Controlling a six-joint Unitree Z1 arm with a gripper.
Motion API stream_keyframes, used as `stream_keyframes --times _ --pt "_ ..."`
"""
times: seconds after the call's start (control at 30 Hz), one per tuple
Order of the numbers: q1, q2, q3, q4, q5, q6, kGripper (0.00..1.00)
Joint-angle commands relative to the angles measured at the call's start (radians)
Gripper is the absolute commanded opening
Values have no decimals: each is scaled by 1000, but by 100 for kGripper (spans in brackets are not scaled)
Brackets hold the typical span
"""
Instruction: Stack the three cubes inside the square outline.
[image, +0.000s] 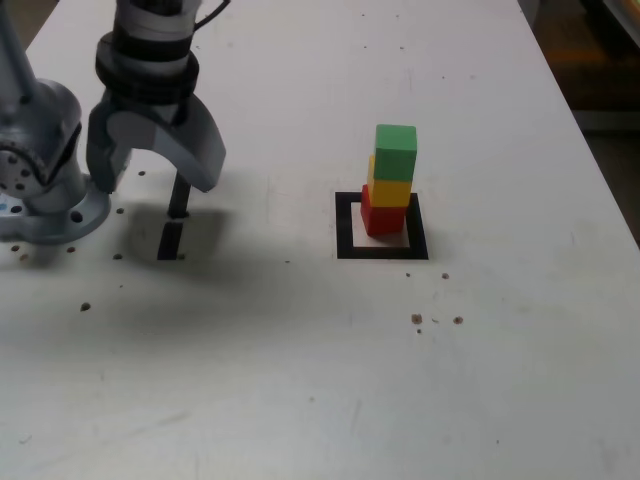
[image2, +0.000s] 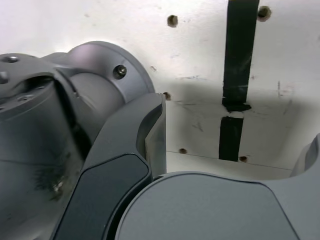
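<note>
With the green cube (image: 396, 151) on the yellow cube (image: 389, 190) and the red cube (image: 382, 216) inside the square outline (image: 346, 228), the wide, empty fingers (image: 205, 160) should, I reckon, just keep clear.

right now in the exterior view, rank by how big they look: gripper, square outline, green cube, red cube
1. gripper, though it is nearer the camera
2. square outline
3. green cube
4. red cube, partly hidden under the yellow cube; the cubes are likely equal.
</note>
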Motion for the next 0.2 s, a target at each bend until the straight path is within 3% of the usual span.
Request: stream_keyframes --times 0.0,0.17 --pt "6 0 19 -15 -2 6 100" --pt "22 2 66 -57 2 21 100"
